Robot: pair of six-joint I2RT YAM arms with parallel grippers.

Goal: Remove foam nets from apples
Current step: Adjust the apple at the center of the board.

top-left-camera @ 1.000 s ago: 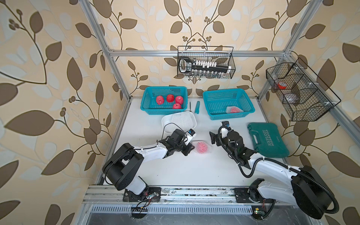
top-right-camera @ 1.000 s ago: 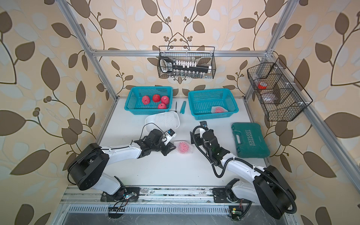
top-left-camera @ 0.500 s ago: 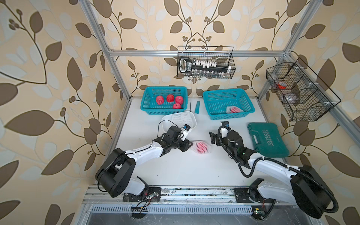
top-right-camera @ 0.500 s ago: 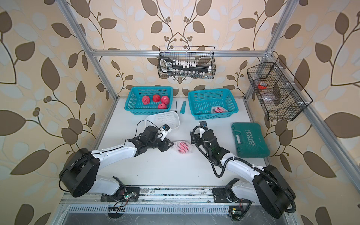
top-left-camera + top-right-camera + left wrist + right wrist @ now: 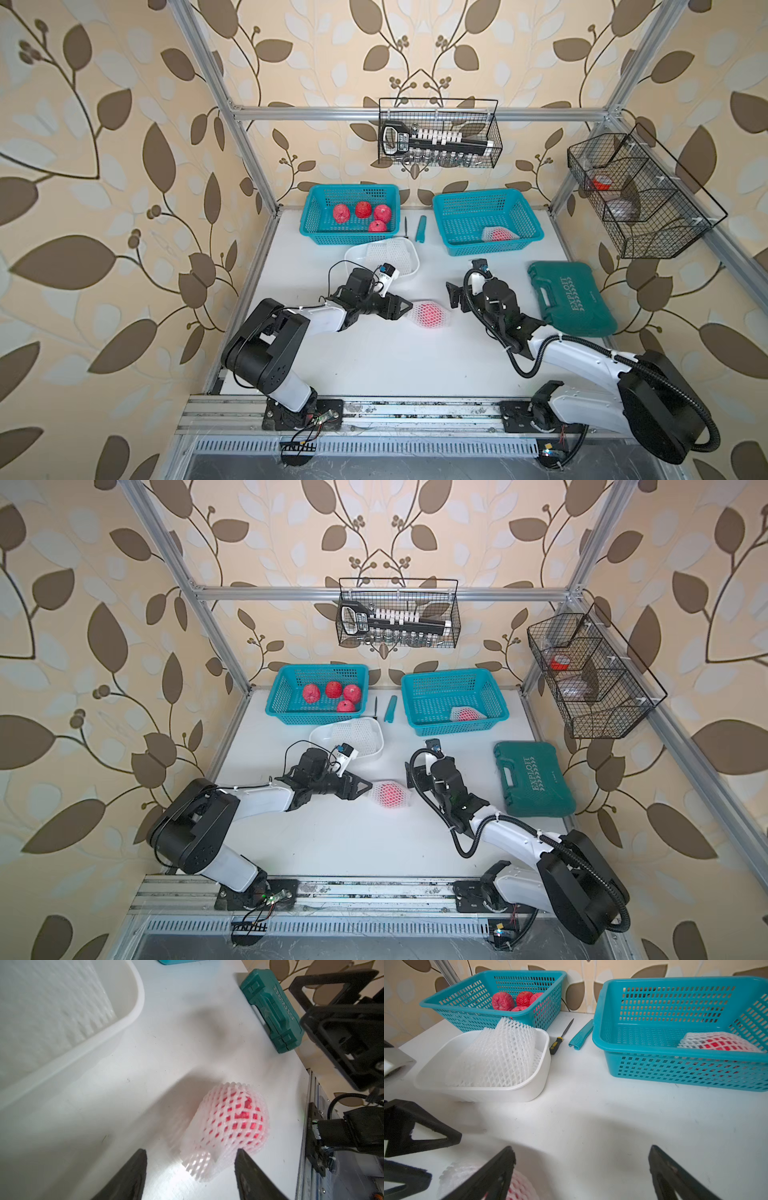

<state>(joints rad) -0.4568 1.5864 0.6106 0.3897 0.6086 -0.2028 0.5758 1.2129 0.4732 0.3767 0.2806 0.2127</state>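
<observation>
Left gripper (image 5: pixel 190 1153): jaws near-shut second ago, now spread wide, empty, poised at loose end of foam net (image 5: pixel 224 1126).
Net with its apple (image 5: pixel 243 1114) unmoved at table centre, not gripped.
Likely lining up pinch on net end; stripping not begun.
Right gripper (image 5: pixel 581 1148): jaws wide, empty, near apple, unchanged.
Four bare apples (image 5: pixel 363 211) in left basket (image 5: pixel 309 220).
Green case (image 5: pixel 569 303) reads "EXPLOIT"; nothing else legible.

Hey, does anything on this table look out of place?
A small yellow-handled tool and a teal sleeve lie loose between the basket of bare apples and the other basket, unrelated to this job. The white tub sits at an angle to them.
</observation>
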